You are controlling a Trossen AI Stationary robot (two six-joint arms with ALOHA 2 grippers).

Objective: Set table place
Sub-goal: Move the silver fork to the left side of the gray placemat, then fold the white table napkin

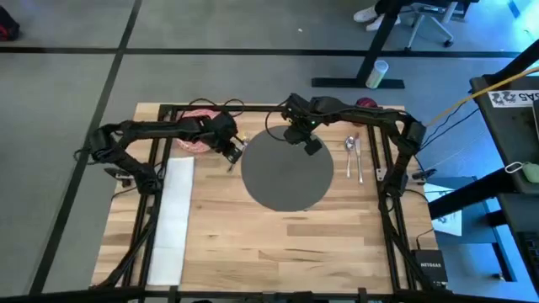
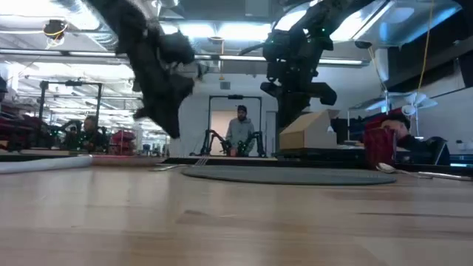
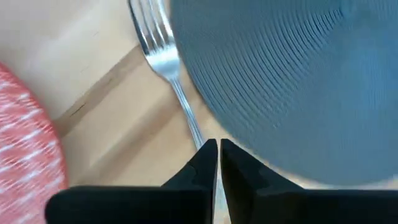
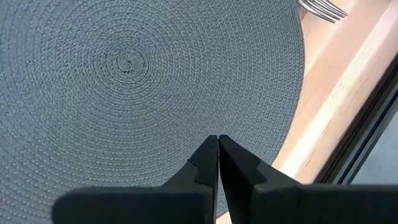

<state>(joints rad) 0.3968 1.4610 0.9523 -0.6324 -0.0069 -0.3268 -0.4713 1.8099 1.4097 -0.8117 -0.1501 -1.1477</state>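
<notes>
A dark grey round mat [image 1: 286, 175] lies flat mid-table. A silver fork [image 3: 163, 53] lies on the wood along the mat's left rim, its tines [image 2: 198, 160] toward the far edge. My left gripper [image 3: 217, 148] is shut and stands over the fork's handle end, above the table [image 1: 253, 252] in the low view. My right gripper [image 4: 217, 142] is shut and hangs over the mat's far part, holding nothing. A red patterned plate [image 1: 195, 135] sits far left, partly under my left arm. A white napkin [image 1: 172, 220] lies along the left side. My left gripper's shut fingers [image 3: 202, 163] point down over the fork's handle [image 3: 194, 132], which runs out of sight behind their tips. I cannot tell whether they touch it. The fork lies flat on the table beside the mat.
A spoon [image 1: 349, 151] and a knife [image 1: 360, 162] lie side by side right of the mat. A small dark red cup [image 1: 365, 103] stands at the far right corner. Bare wood fills the near half of the table. People sit in the room beyond.
</notes>
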